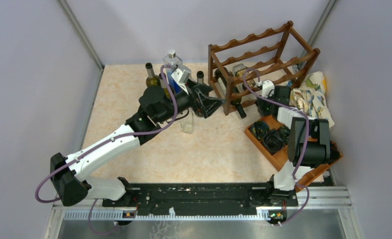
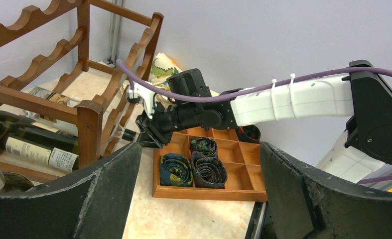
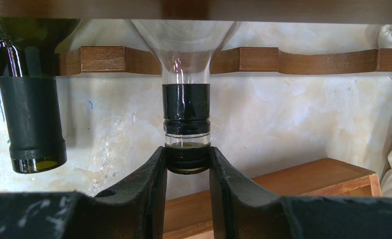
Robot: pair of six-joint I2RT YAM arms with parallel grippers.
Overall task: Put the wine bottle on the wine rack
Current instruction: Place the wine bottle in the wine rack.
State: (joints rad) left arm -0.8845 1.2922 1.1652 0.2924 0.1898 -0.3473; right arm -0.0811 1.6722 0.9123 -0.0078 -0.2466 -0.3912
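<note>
Two tools are working: the right tool (image 3: 186, 160) is clamping the mouth of the wine bottle (image 3: 186, 102), which is lying in a lower tier of the rack (image 1: 263, 55) beside a green bottle (image 3: 32, 119). The left tool (image 1: 213, 105) is hanging wide open and empty near the rack.

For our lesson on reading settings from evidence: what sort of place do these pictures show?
Probably a robotics test cell, not a home: plain grey walls box in the tabletop, two arms are bolted to a rail, and the wine rack and tray look like props.
</note>
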